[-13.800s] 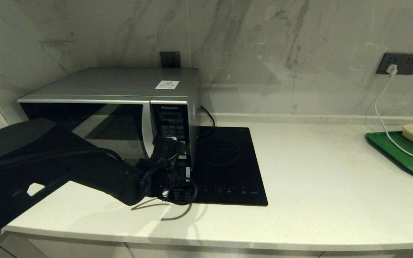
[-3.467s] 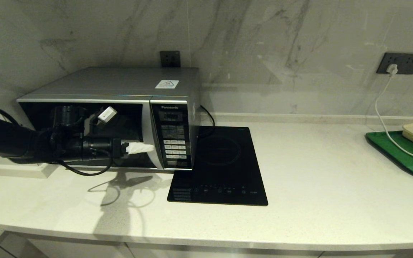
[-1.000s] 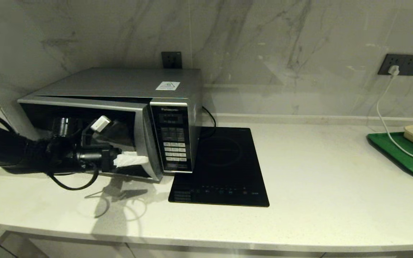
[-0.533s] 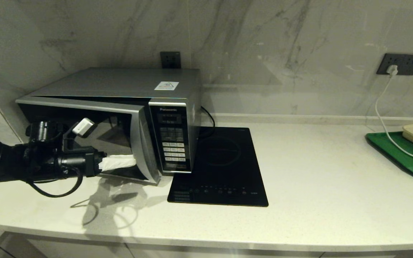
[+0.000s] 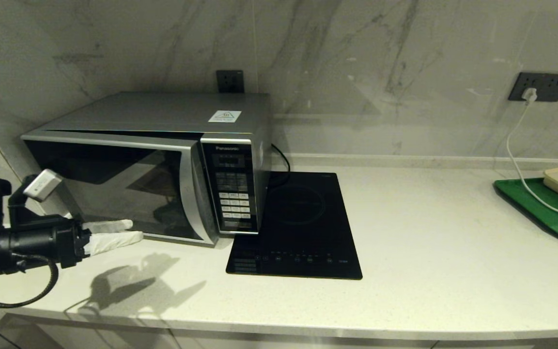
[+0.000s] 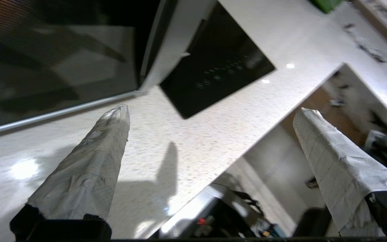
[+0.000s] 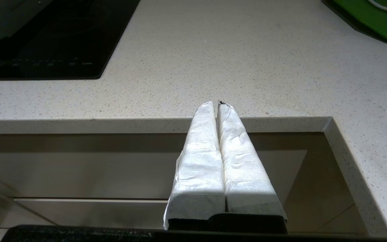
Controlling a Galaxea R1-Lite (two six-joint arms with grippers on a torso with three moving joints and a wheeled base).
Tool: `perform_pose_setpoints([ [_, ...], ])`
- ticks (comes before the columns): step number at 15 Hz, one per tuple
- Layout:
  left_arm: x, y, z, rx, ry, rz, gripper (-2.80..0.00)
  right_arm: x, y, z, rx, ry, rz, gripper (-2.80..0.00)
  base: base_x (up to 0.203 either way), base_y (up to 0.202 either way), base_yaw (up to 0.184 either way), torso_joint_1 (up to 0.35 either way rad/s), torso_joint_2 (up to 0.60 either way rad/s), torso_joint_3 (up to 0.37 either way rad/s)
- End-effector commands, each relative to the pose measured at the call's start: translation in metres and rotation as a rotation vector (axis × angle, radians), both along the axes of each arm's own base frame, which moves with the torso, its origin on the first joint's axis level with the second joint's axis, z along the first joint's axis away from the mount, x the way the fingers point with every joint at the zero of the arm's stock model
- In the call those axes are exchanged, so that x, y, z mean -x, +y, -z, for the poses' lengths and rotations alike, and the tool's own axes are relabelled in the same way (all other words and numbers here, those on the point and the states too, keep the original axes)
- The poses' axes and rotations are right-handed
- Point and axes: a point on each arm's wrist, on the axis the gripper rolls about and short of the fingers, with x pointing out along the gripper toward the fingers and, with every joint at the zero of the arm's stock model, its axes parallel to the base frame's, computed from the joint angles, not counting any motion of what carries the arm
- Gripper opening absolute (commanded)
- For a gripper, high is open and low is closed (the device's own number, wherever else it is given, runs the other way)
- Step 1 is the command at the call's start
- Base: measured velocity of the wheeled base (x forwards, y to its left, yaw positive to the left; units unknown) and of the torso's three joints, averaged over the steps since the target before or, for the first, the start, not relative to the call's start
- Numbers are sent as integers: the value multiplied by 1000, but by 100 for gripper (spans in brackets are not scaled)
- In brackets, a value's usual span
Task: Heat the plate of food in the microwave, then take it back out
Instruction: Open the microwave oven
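The microwave (image 5: 153,160) fills the countertop (image 5: 429,232) at ten o'clock, its door (image 5: 114,189) swung slightly ajar from the handle side, leaving only a thin gap along the top edge. The left gripper (image 5: 129,231), fingers spread, hangs just off the door's lower edge at nine o'clock, with bare counter under it. The induction hob (image 5: 298,228) lies flat beside the microwave toward the centre and does not block a pass above it. From there to three o'clock the counter is open up to the green tray (image 5: 540,213). A white cable (image 5: 516,155) drops from the wall socket (image 5: 539,86) across that tray.
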Motion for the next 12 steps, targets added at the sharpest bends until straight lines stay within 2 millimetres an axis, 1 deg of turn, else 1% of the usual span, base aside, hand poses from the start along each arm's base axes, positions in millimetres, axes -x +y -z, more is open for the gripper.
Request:
perform_pose_setpoints([
  [1,23,-2,-39,-74,-117,-79,0,0,0,0,-1,2,0,-280,0,0,0,0,0,0],
  [3,32,-6,-69,-94,-117,-134,0,0,0,0,-1,2,0,-280,0,0,0,0,0,0],
  [4,39,-9,-80,-100,-107,-151,0,0,0,0,-1,2,0,-280,0,0,0,0,0,0],
  [5,46,-13,-90,-113,-86,-172,-251,0,0,0,-1,2,0,-280,0,0,0,0,0,0],
  [6,48,-16,-96,-144,-56,-214,-280,0,0,0,-1,2,0,-280,0,0,0,0,0,0],
  [8,46,-26,-108,-227,-39,-303,-280,0,0,0,-1,2,0,-280,0,0,0,0,0,0],
  [9,43,-34,-117,-256,-48,-342,-280,0,0,0,-1,2,0,-280,0,0,0,0,0,0],
  [10,38,-45,-128,-264,-64,-367,-280,0,0,0,-1,2,0,-280,0,0,0,0,0,0],
  [12,23,-64,-158,-268,-128,-455,-280,0,0,0,-1,2,0,-280,0,0,0,0,0,0],
])
